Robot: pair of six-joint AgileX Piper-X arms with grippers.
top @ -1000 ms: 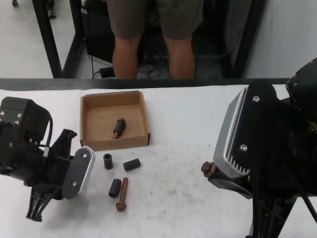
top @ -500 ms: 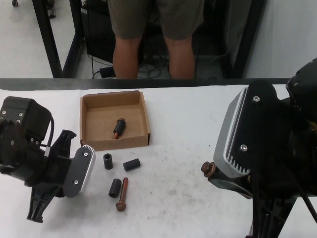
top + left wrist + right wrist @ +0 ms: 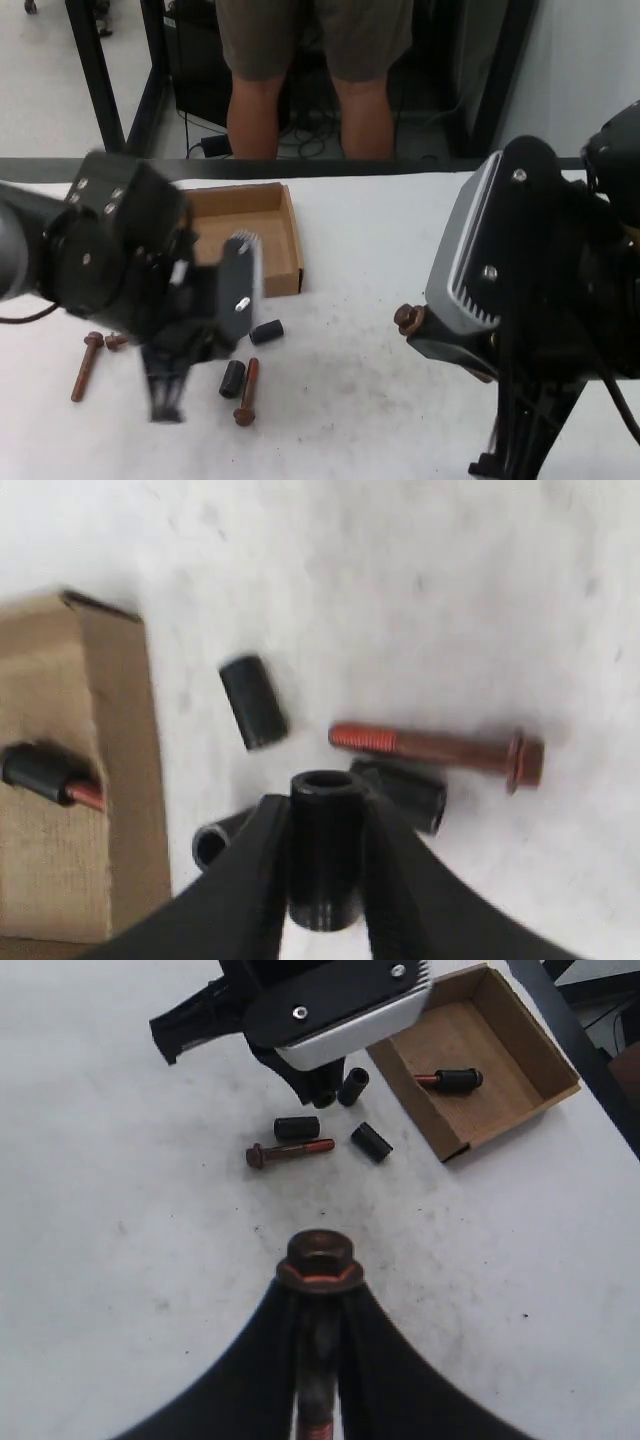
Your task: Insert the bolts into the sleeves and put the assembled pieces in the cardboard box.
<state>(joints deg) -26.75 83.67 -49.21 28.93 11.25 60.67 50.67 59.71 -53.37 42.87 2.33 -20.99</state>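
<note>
Black sleeve [image 3: 325,880] pinched upright in left gripper [image 3: 325,812], lower left of high view. Coppery bolt [image 3: 318,1260] clamped in right gripper [image 3: 318,1335], right of centre. Cardboard box [image 3: 282,282] upper centre-left, assembled piece [image 3: 450,1080] inside.

My left arm [image 3: 110,260] hangs at the left, wrist turned downward, its jaws pinched on a black sleeve [image 3: 325,855] held upright. My right arm [image 3: 540,290] stands at the right, jaws clamped round a bolt [image 3: 318,1263], its head sticking out.

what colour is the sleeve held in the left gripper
Black: the sleeve in the left gripper shows best in the left wrist view.
</note>
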